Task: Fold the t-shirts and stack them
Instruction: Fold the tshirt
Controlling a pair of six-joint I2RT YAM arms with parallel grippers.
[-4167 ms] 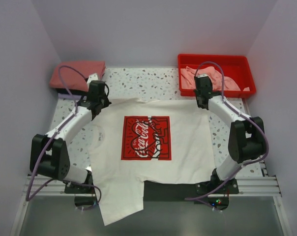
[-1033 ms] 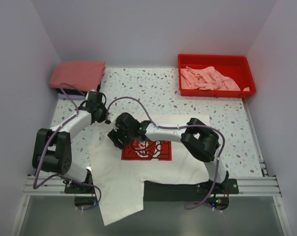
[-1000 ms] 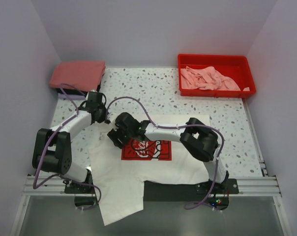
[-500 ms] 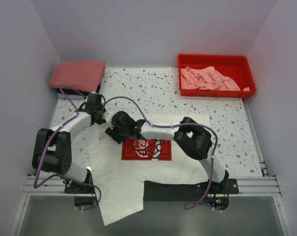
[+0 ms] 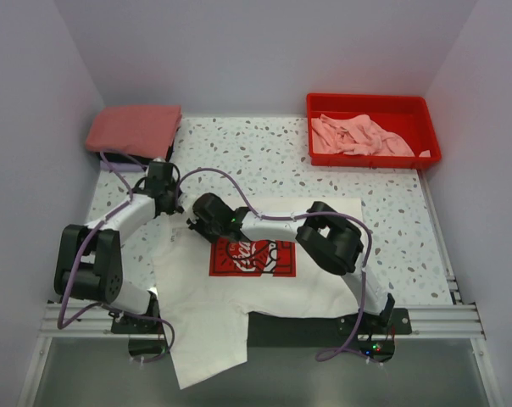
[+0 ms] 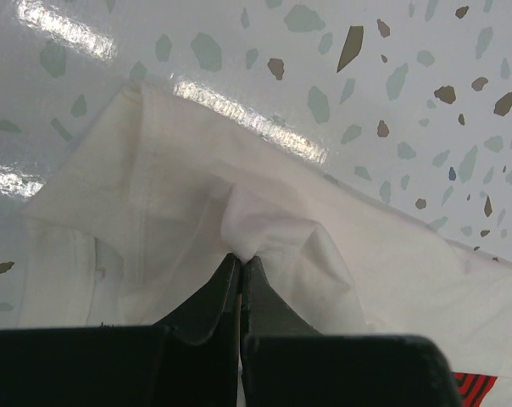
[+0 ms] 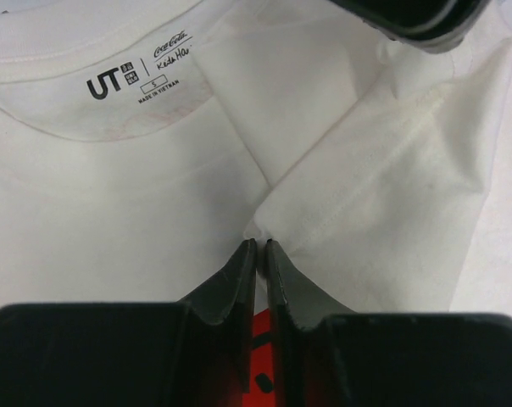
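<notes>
The left jaws are pressed together on a small peak of the white t-shirt (image 5: pixel 239 297). The right jaws are drawn in to a thin slit, with a folded edge of the same shirt caught at their tips just below the neck label (image 7: pixel 141 85). Seen from above, both pinches sit near each other at about 10 o'clock of the red print (image 5: pixel 252 257). The shirt lies on the counter (image 5: pixel 264 153), one sleeve hanging off at 6 o'clock. For a clean fold, I judge both pinches should lay the cloth down and let go. The right arm lies across the shirt and could rumple it. The folded salmon tees (image 5: pixel 133 129) wait at 10 o'clock.
</notes>
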